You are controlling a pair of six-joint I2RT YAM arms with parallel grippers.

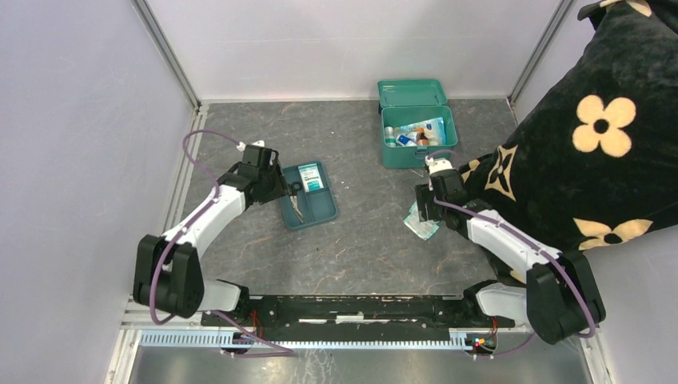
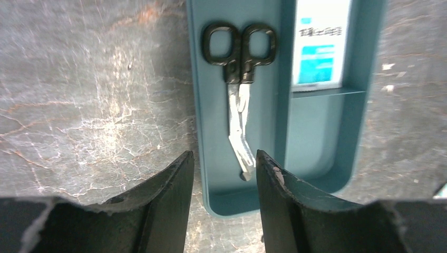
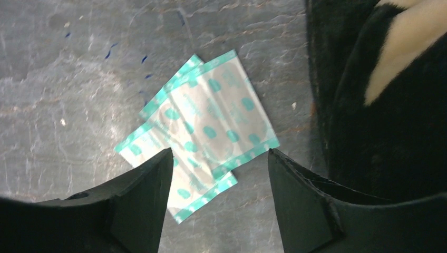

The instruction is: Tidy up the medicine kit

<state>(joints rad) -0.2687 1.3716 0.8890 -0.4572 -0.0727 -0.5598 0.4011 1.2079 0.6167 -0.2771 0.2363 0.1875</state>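
Observation:
The medicine kit [image 1: 396, 152], a teal box, stands at the back right with its lid [image 1: 412, 92] thrown back and several small items inside. Left of the middle lies a flat teal tray [image 1: 322, 212]. It holds black-handled scissors [image 2: 240, 95] in its left compartment and a white-and-blue carton [image 2: 321, 45] in the right one. My left gripper [image 2: 225, 159] hangs open over the tray's near end, above the scissors' tip, with nothing between its fingers. My right gripper [image 3: 219, 153] is open just above overlapping white-and-teal plaster packets [image 3: 211, 121] on the table, holding nothing.
A big black cushion with cream flowers [image 1: 596, 136] fills the right side and lies close to my right arm; its dark edge [image 3: 379, 105] sits right beside the packets. White walls enclose the grey marbled tabletop [image 1: 360, 256].

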